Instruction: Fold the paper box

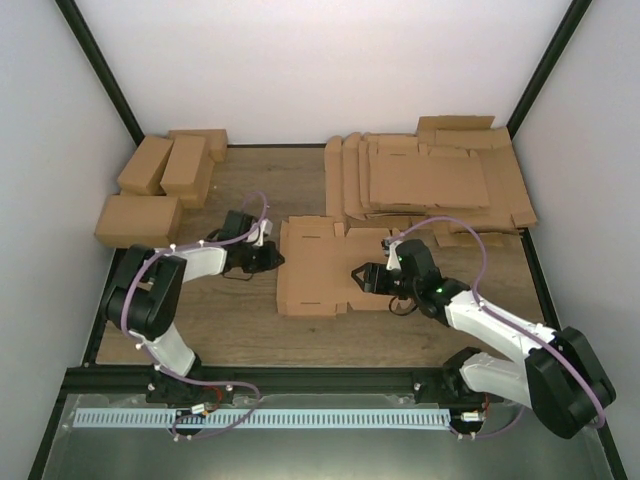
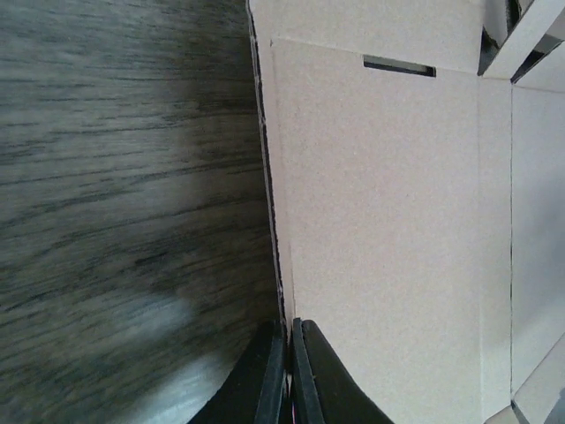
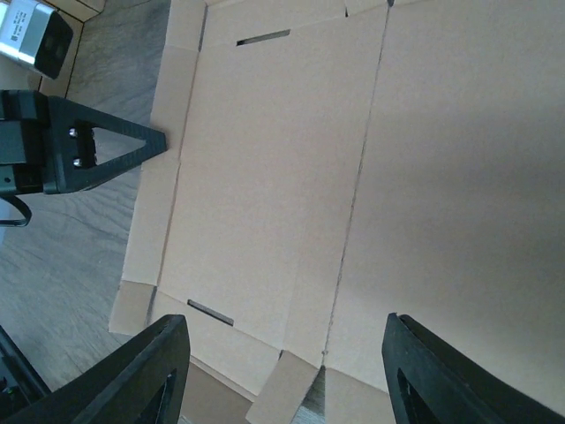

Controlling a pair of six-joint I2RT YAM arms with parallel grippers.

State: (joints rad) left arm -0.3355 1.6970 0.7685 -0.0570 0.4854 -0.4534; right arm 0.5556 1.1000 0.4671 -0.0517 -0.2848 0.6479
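Clamped left end effector [image 2: 289,325] pinches the left side flap of the paper box [image 2: 380,221], lying flat on the worktop [image 2: 124,177]; the right end effector [image 3: 287,353] hovers over it, jaws apart. Folding looks barely begun: next, that flap likely needs lifting along its crease.

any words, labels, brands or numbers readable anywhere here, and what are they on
Nothing can be read in any view.
White label on the grey housing on the left arm: print too small and blurred to read.
Paper box: plain brown, no print.
Flat blanks and folded cartons: no print visible.
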